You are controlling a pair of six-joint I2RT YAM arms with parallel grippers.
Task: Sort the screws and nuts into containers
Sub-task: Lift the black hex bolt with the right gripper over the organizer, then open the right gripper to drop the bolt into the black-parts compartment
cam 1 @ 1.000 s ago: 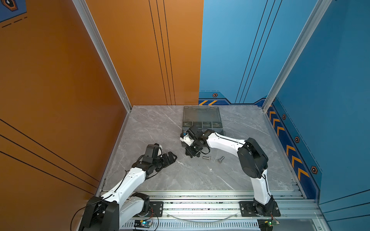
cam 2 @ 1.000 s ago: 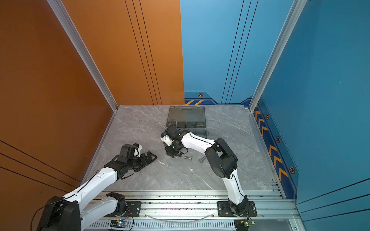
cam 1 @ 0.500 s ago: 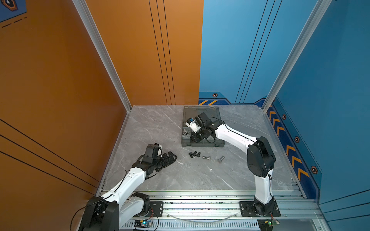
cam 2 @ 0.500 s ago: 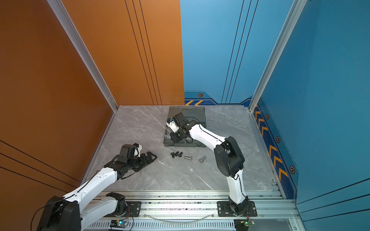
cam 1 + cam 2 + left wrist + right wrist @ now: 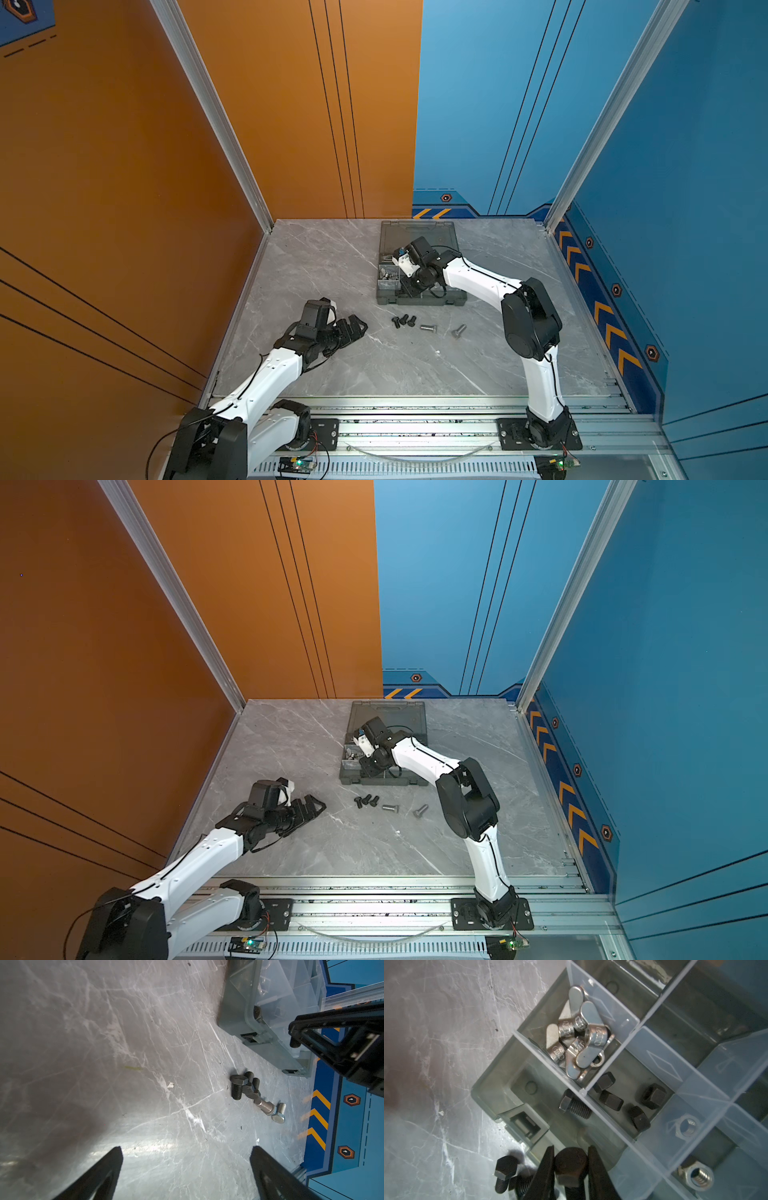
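My right gripper [image 5: 571,1148] is shut on a black screw [image 5: 571,1167], held just above the front left corner of the dark grey case [image 5: 449,299]. Its containers hold silver wing nuts [image 5: 577,1030], black hex nuts [image 5: 652,1095], in a separate one a black screw [image 5: 574,1105], and silver hex nuts [image 5: 687,1126]. In front of the case, three black screws [image 5: 403,321] and two silver screws [image 5: 428,328] lie on the table. My left gripper [image 5: 359,328] rests open and empty, low over the table to the left of them.
The case's lid [image 5: 415,232] lies open flat behind the compartments, near the back wall. Orange and blue walls close in the marble table [image 5: 332,270] on three sides. An aluminium rail [image 5: 415,409] runs along the front edge.
My right gripper lifted a black screw from the heap on the table and carried it back to the case's front left corner. The left arm has not moved.
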